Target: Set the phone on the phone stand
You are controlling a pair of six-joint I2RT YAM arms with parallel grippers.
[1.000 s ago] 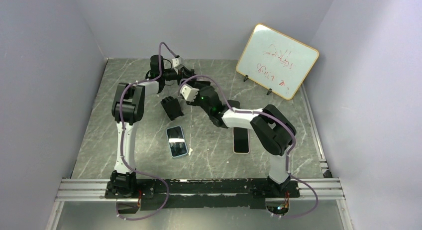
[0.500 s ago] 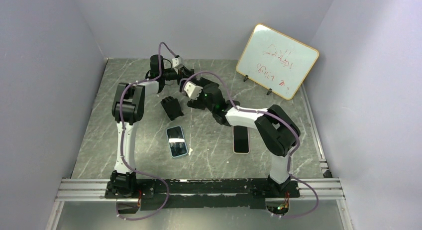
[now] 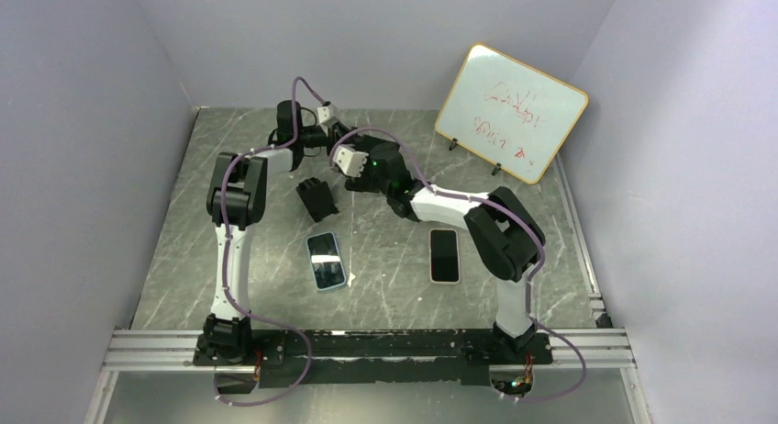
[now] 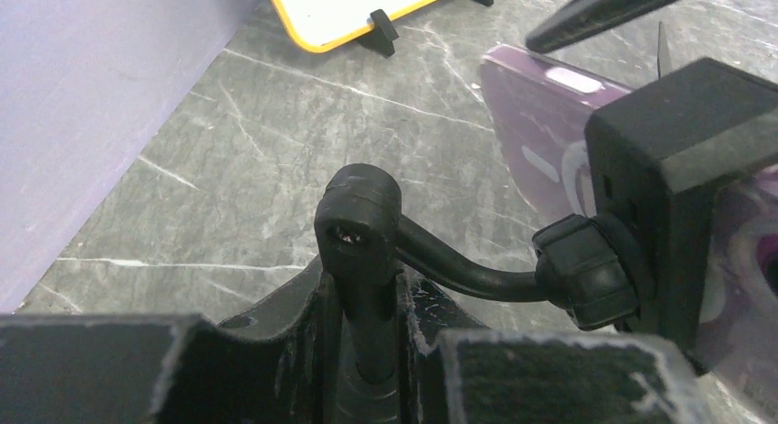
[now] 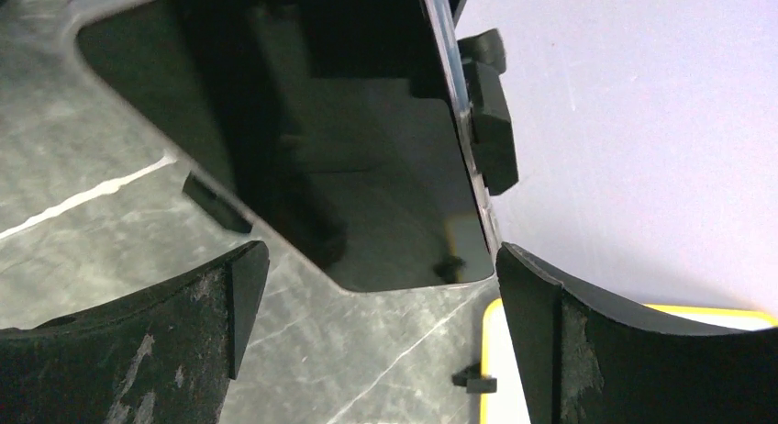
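A phone with a purple back (image 4: 541, 139) sits in the black clamp head (image 4: 679, 167) of the phone stand. The stand's bent arm (image 4: 459, 273) runs down to a knob gripped between the fingers of my left gripper (image 4: 367, 295), which is shut on it. In the right wrist view the phone's dark screen (image 5: 321, 139) fills the top, held by side clips (image 5: 491, 121). My right gripper (image 5: 367, 286) stands open just below the phone's lower edge, a finger (image 5: 147, 341) on each side. In the top view both grippers meet at the back, left (image 3: 321, 135) and right (image 3: 353, 160).
A black glove lies near the left arm. A blue-cased phone (image 3: 326, 261) and a pink-cased phone (image 3: 445, 255) lie flat mid-table. A yellow-rimmed whiteboard (image 3: 511, 112) leans at the back right. Grey walls enclose the marble table (image 3: 385, 277).
My right gripper's jaws have opened wide and released the phone. The right arm has shifted slightly toward the back, uncovering the far end of the pink-cased phone. The left arm has stayed still.
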